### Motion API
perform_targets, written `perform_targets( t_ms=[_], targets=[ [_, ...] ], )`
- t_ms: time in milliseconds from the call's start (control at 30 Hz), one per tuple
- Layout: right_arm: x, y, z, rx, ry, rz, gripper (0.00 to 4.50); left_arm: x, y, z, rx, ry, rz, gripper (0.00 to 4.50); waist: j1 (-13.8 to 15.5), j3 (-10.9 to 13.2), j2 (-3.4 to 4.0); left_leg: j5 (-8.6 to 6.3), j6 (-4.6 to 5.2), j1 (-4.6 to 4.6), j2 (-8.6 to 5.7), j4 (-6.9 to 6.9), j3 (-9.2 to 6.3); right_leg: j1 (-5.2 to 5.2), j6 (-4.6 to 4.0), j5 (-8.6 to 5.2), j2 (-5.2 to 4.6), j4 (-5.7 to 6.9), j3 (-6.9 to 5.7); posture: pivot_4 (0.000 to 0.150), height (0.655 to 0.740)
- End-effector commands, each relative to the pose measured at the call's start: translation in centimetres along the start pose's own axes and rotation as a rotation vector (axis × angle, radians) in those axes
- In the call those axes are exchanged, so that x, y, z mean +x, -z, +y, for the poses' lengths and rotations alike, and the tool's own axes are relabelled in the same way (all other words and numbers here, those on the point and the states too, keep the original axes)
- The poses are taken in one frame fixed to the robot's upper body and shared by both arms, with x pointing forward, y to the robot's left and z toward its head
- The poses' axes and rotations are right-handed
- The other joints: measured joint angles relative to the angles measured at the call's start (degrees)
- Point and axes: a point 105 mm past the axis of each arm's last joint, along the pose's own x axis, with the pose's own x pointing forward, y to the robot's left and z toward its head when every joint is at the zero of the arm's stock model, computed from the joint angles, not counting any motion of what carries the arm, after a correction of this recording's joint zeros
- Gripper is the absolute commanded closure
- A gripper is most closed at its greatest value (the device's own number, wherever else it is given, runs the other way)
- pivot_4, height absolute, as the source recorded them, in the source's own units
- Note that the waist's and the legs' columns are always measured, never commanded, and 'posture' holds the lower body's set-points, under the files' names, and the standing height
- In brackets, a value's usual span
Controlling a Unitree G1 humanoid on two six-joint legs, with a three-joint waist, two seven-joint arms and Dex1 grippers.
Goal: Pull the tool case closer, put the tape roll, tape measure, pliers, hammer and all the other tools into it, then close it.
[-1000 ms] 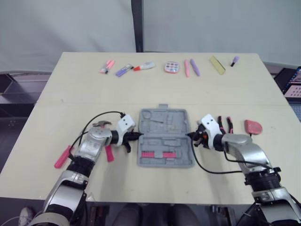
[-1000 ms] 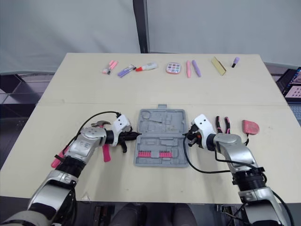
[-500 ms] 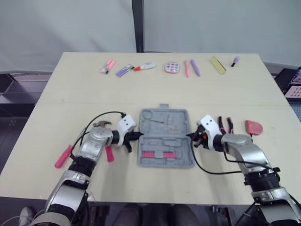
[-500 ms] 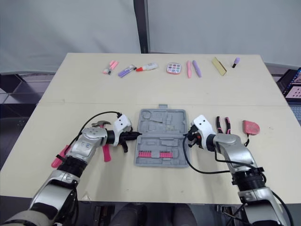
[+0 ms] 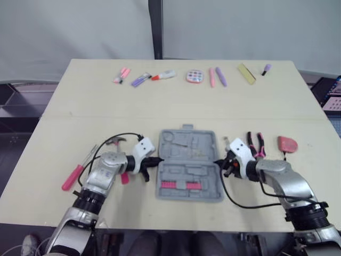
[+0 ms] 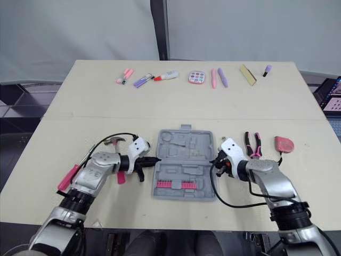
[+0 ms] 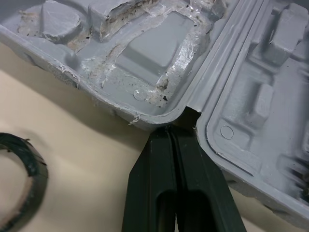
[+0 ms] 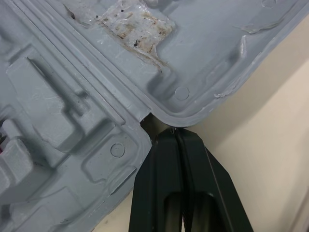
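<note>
The hold on the tool case (image 5: 187,143) is judged weak. Nothing is clamped: each pincer is pressed fully closed, with no gap left between its fingers, and only the tips are lodged in the notches at either end of the hinge line. A tip could be slipped out of its notch if the pull is made unevenly or with any lift; the case would then be swung askew on the table (image 5: 160,106) by the other arm alone. The open lid, laid flat on the far side, could be levered upward should a tip be driven under its rim; the row of pink bits (image 5: 181,185) in the near half could be shaken loose by a jerk. The tape roll (image 7: 21,170) is seen near the left gripper (image 5: 156,160), and the hammer (image 5: 115,141) is partly covered by that forearm; either could be swept along when the arm is drawn back. The same is risked for the pliers (image 5: 254,144), just beside the right wrist.

Both forearms are held low over the table and angled inward; the left gripper is set against the case's left side at the hinge, and the right gripper (image 5: 217,162) against its right side. The case is found open between them, at the near middle of the table.
</note>
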Motion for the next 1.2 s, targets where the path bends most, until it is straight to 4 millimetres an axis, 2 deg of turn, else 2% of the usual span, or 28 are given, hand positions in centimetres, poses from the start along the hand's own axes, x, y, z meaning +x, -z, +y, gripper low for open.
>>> perform_targets(
  t_ms=[33,467,833,1200],
  targets=[
    [-0.5,-1.5,1.5,-0.028,-0.063,-0.056,4.42,0.2,-0.8,-2.1,0.012,0.077,-0.026,4.41,0.01,0.00,0.00,0.00,0.00,0.00,0.00,-0.04,0.00,0.01,0.00,0.00,0.00,0.00,0.02,0.150,0.7134],
    [-1.9,0.0,4.9,-0.015,-0.132,-0.019,4.42,-1.7,0.2,-5.0,-0.020,0.120,0.012,4.41,0.12,0.00,0.00,0.00,0.00,0.00,0.01,-0.21,0.01,0.04,0.00,0.00,0.02,-0.14,0.11,0.150,0.7134],
    [-2.6,0.8,6.1,0.005,-0.153,0.000,4.42,-2.5,1.0,-6.9,-0.052,0.163,0.037,4.41,0.16,0.00,0.00,0.00,0.00,0.01,0.02,-0.27,0.02,0.09,0.00,0.00,0.03,-0.28,0.15,0.150,0.7134],
    [-3.4,2.1,7.7,0.021,-0.200,0.048,4.42,-3.0,1.6,-7.8,-0.069,0.182,0.052,4.41,0.22,0.00,0.00,0.00,0.00,0.01,0.04,-0.30,0.05,0.12,0.00,0.00,0.04,-0.38,0.19,0.150,0.7134]
  ],
)
